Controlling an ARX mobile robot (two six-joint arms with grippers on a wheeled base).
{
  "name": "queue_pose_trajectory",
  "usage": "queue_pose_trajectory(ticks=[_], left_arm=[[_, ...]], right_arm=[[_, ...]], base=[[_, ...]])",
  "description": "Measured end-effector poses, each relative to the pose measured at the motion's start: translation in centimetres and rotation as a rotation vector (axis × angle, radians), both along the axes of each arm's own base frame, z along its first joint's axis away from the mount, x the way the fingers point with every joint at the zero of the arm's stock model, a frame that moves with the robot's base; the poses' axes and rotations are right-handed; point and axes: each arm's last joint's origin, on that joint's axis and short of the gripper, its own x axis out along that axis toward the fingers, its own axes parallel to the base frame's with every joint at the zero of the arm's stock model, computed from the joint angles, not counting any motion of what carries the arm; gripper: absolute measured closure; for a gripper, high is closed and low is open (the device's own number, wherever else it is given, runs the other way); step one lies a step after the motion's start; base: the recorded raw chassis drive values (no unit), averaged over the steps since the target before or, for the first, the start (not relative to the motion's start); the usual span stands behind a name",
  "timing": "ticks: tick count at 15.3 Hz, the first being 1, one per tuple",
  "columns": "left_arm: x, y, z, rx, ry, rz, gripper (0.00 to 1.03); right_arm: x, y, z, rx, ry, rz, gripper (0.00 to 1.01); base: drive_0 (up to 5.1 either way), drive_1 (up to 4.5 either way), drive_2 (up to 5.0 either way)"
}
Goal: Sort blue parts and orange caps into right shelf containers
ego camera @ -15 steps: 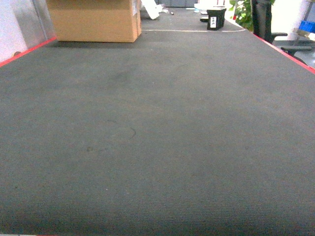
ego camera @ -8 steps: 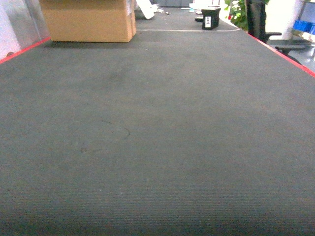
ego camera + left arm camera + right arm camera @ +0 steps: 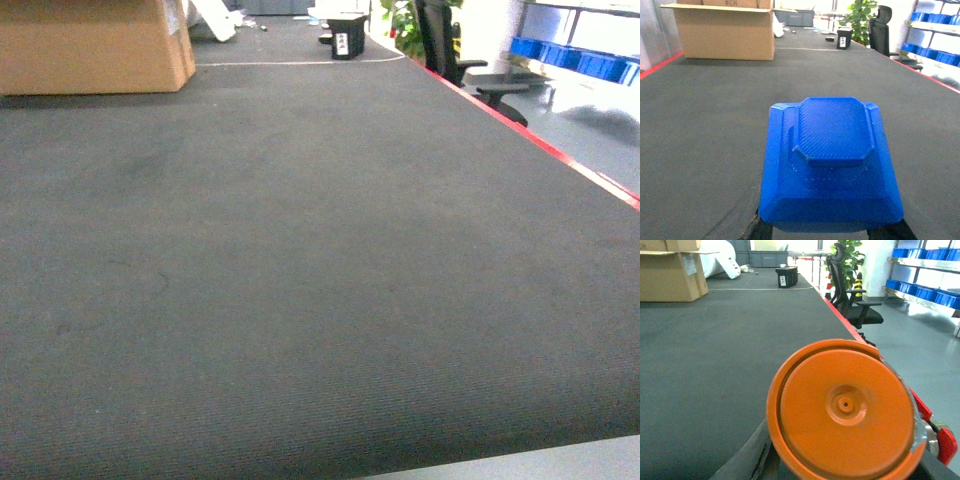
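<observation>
While the head view shows only the dark table (image 3: 300,260) and no arms, each wrist view shows a load: the left gripper (image 3: 830,231) is clamped on a blue part (image 3: 830,160), the right gripper (image 3: 840,475) on an orange cap (image 3: 842,410) whose round end faces the camera. The blue shelf containers (image 3: 575,58) lie well beyond the table's red right edge, on the cap arm's side. The cardboard box (image 3: 725,30) sits at the table's far left.
</observation>
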Motion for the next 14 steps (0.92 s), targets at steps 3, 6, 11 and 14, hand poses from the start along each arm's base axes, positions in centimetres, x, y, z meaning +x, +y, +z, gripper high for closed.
queue_pose_trajectory(ticks=[3,6,11,14], left_arm=[[0.00,0.00,0.00,0.000,0.000,0.000,0.62],[0.00,0.00,0.00,0.000,0.000,0.000,0.62],[0.00,0.00,0.00,0.000,0.000,0.000,0.62],[0.00,0.00,0.00,0.000,0.000,0.000,0.62]], right_arm=[[0.00,0.00,0.00,0.000,0.000,0.000,0.56],[0.00,0.00,0.00,0.000,0.000,0.000,0.56],[0.00,0.00,0.00,0.000,0.000,0.000,0.56],[0.00,0.00,0.00,0.000,0.000,0.000,0.56]], base=[[-1.9,-1.89,-1.9],[-1.9,-1.89,-1.9],[-1.5,-1.50,-1.5],[-1.5,-1.50,-1.5]])
